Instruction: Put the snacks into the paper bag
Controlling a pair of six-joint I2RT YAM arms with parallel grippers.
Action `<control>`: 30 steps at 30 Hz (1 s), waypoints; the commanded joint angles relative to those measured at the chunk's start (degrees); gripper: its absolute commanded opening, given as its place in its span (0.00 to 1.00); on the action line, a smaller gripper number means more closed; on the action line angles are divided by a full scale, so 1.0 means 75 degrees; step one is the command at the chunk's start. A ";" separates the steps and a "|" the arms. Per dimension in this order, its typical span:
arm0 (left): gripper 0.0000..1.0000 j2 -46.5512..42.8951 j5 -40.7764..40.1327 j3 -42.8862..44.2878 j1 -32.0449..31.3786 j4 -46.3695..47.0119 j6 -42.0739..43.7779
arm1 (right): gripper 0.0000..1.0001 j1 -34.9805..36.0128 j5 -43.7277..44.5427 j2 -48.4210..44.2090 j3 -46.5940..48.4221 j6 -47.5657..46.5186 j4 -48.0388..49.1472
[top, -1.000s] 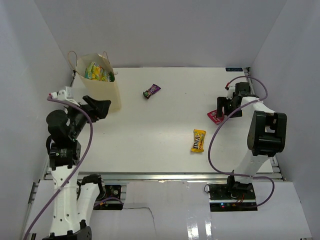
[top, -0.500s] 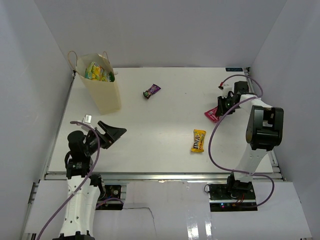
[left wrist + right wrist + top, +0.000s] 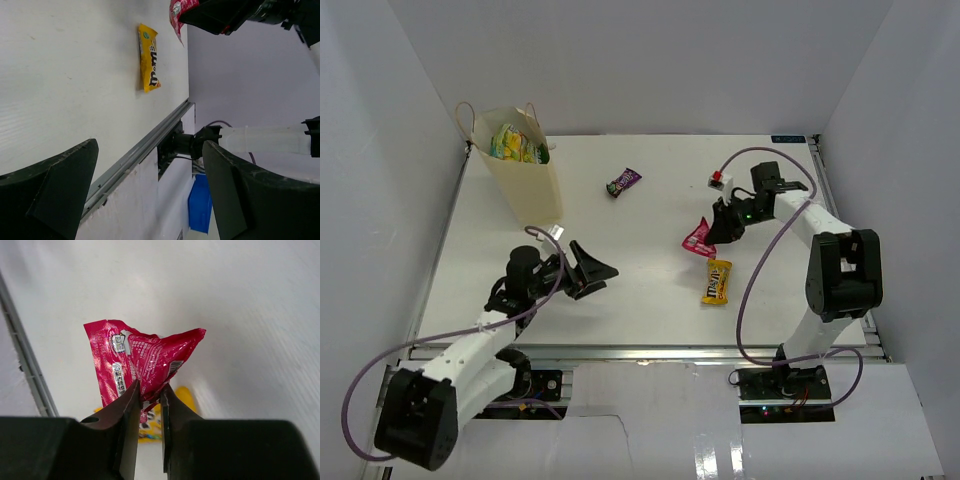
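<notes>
Red-pink packet gripped just beyond the yellow one.
Top view: right gripper [image 3: 714,231] pinches a crumpled glossy red-pink snack packet [image 3: 698,241] beside the flat yellow snack packet [image 3: 717,281]; the tall cream paper bag [image 3: 527,190] stands far left of it. Left wrist: left gripper [image 3: 150,145] gapes wide, empty, yellow packet ahead. Right wrist: fingers clamp the red-pink packet's edge above the yellow packet.
</notes>
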 commanded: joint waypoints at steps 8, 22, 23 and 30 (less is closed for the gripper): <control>0.85 0.3465 -0.0859 0.2502 -0.2054 0.1646 0.0501 | 0.12 0.2038 -0.0745 -0.1193 -0.0069 0.0389 -0.0097; 0.49 0.5013 -0.0449 0.3675 -0.2746 0.1670 0.0654 | 0.16 0.2824 -0.0898 -0.1685 -0.0092 0.0412 -0.0051; 0.44 0.5037 -0.0402 0.3710 -0.2746 0.1670 0.0688 | 0.17 0.2824 -0.0805 -0.1685 -0.0092 0.0400 -0.0051; 0.14 0.4581 -0.0565 0.3652 -0.2734 0.1297 0.1133 | 0.57 0.2824 -0.0371 -0.1849 -0.0115 0.0084 -0.0168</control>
